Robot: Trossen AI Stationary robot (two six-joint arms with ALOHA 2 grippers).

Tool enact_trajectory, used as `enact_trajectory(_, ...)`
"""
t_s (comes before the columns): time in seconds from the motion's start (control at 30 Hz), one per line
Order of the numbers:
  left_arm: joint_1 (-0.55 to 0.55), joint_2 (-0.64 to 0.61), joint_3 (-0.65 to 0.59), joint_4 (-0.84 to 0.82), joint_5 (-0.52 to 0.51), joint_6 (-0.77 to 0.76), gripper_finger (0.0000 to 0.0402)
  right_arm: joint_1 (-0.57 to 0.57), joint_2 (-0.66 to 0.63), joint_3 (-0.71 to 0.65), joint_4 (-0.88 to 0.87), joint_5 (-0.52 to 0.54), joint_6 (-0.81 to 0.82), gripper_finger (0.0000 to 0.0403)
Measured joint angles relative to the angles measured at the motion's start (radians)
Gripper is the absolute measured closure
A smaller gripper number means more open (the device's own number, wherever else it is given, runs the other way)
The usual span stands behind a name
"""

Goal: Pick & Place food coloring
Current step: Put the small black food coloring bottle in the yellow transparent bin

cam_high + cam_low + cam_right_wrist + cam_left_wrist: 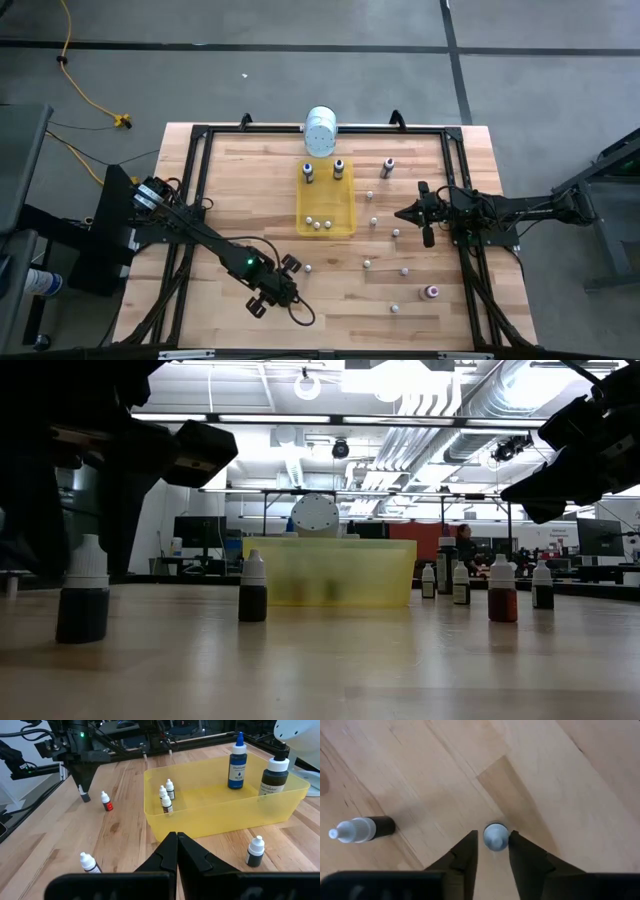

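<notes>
White-capped food coloring bottle (495, 836) stands upright between the left gripper's (492, 851) nearly closed jaws; right gripper's (176, 851) jaws shut.

yellow tray (210, 822), tiny bottles (166, 797) inside, shut pincer (176, 838)

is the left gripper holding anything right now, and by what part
The left gripper has its fingers on either side of a tiny food coloring bottle, at its whitish cap; a firm grip cannot be told. The right gripper holds nothing.

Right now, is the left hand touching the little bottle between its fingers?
Cannot tell. The left wrist view shows the left hand straddling the little bottle, fingers right beside its cap, without plainly showing contact or a gap.
</notes>
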Motion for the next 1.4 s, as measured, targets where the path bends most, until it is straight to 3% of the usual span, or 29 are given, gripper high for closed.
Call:
enact_trajectory(0.3,0.000,-0.002,0.000,0.002,0.008,-0.031,0.0380,0.000,0.000,0.000,0.000,0.000,0.000,0.0402)
enact_trajectory(0.63,0.001,-0.002,0.000,0.004,0.014,-0.169,0.0370,0.000,0.000,0.000,0.000,0.000,0.000,0.0402)
enact_trajectory(1.0,0.018,-0.004,0.026,0.050,-0.067,-0.598,0.0369,0.000,0.000,0.000,0.000,0.000,0.000,0.0402)
enact_trajectory(1.17,0.064,-0.004,0.082,0.032,-0.089,-0.777,0.0369,0.000,0.000,0.000,0.000,0.000,0.000,0.0402)
enact_trajectory(1.4,0.131,-0.004,0.284,-0.185,-0.099,-0.789,0.0369,0.000,0.000,0.000,0.000,0.000,0.000,0.0402)
